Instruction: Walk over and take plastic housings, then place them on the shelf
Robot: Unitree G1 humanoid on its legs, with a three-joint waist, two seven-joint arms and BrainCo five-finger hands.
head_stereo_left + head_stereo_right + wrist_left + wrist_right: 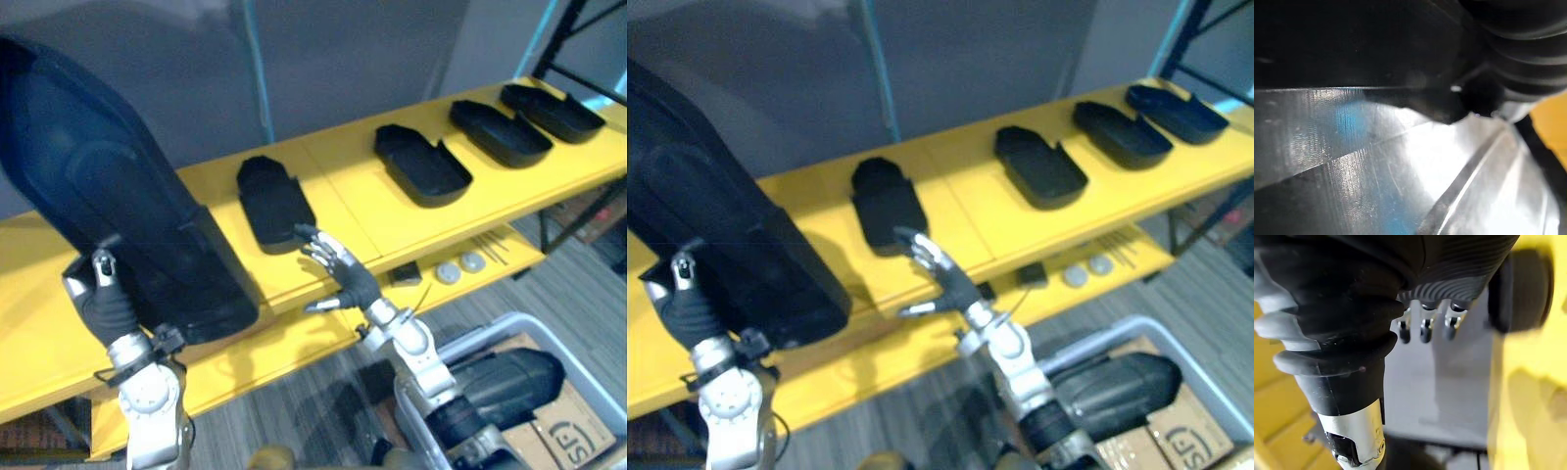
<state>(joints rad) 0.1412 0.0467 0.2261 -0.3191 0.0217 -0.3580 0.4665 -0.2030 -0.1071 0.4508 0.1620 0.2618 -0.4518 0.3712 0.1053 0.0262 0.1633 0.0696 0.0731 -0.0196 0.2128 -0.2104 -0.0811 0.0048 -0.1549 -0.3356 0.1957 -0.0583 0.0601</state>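
A big black plastic housing (118, 196) stands tilted over the left end of the yellow shelf (343, 166). My left hand (103, 294) grips its lower edge from below, thumb on the front face; up close, the housing's dark surface (1352, 44) lies against the hand. My right hand (343, 272) hovers open, fingers spread, at the shelf's front edge, just in front of a smaller black housing (274, 204) lying flat. In the right wrist view the fingers (1422, 328) hang straight and hold nothing.
Three more black housings (421, 164) (500, 131) (552, 111) lie in a row towards the shelf's right end. The lower shelf board (509, 257) carries two round discs (460, 268) and a small black block (405, 273). A grey bin (578, 348) at lower right holds a dark housing (509, 384) and a cardboard box (568, 423).
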